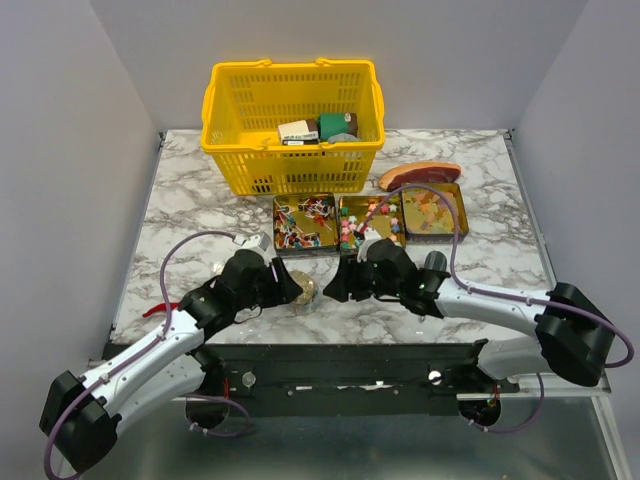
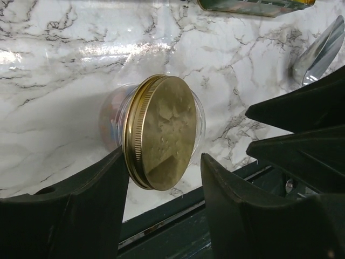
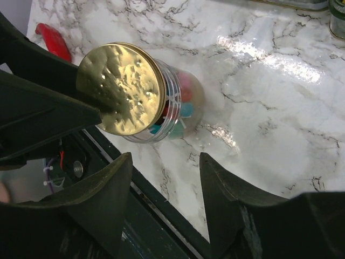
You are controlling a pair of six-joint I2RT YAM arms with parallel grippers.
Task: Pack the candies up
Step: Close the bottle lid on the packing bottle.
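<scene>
The jar with the gold lid sits at the lower centre of the top view. Some candies are inside it (red and blue ones, it seems). More candies fill the three tins in the middle. The left gripper has its fingers apart on both sides of the lid. The right gripper is partly open and empty, just beside the jar.
</scene>
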